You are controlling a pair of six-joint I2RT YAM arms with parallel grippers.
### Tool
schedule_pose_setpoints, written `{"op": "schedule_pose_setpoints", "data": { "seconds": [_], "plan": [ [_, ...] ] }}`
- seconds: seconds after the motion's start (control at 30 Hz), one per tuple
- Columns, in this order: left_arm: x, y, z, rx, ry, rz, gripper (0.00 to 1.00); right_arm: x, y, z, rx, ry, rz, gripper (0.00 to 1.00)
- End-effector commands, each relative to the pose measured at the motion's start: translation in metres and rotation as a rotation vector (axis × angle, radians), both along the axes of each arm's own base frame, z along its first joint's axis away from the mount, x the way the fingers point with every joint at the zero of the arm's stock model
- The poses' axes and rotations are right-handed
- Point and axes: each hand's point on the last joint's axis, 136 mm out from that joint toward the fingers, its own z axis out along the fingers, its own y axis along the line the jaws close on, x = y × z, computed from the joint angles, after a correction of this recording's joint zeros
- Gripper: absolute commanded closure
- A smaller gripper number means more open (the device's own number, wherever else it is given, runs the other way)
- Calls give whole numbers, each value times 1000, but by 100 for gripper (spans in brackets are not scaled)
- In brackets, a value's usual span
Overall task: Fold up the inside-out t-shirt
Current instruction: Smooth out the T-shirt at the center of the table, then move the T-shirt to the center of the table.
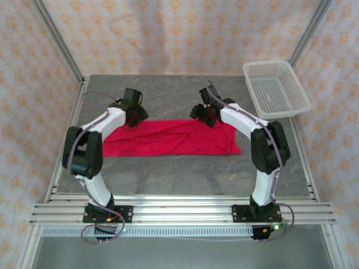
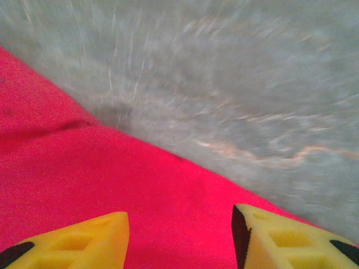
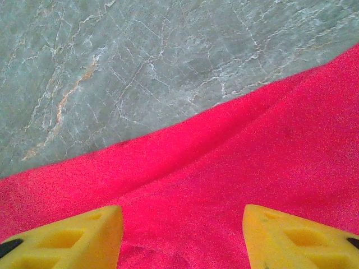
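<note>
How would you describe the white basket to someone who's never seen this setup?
Start at the grey stone-patterned table. At its far right corner sits the basket. It is the only white, stiff, mesh-walled thing, unlike the flat red t-shirt mid-table.

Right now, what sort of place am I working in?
Probably a lab robot cell, not a home: a marble-look table fronted by aluminium rails, closed in by patterned walls.
</note>
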Motion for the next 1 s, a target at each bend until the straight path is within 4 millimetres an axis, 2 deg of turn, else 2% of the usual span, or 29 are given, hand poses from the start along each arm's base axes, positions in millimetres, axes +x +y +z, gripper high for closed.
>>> {"op": "schedule_pose_setpoints", "data": {
  "seconds": [0.0,0.1,0.17,0.27,0.4,0.5,0.57,0.6,0.67,0.73,0.77,0.83,0.97],
  "plan": [
    [-15,25,-43,-98,107,93,49,0,-16,-39,-9,79,-83,42],
    [-34,69,-66,-90,141,183,50,-7,-43,-72,-59,139,-150,42],
    [-41,92,-73,-87,159,219,50,-10,-62,-91,-109,172,-184,42],
    [-42,111,-73,-72,174,230,50,-16,-85,-111,-160,235,-214,42],
    [-38,126,-75,-47,204,223,50,-13,-105,-119,-223,258,-228,42],
    [-34,140,-63,-26,189,238,50,-3,-109,-110,-238,241,-200,42],
    [-29,141,-52,-30,160,244,50,8,-95,-96,-184,216,-129,42],
    [-23,139,-35,-33,110,242,50,11,-87,-86,-152,205,-103,42],
    [-17,132,-14,-37,59,222,47,17,-71,-56,-84,151,-38,40],
    [-15,125,6,-20,32,189,44,14,-70,-28,-84,100,-5,36],
    [-16,122,16,-6,22,173,43,11,-75,-19,-107,82,5,30],
    [-22,115,32,15,10,147,42,3,-93,-12,-186,63,9,21],
    [-35,102,44,-10,-16,115,42,-10,-133,-28,-375,106,1,19]
  ]
}}
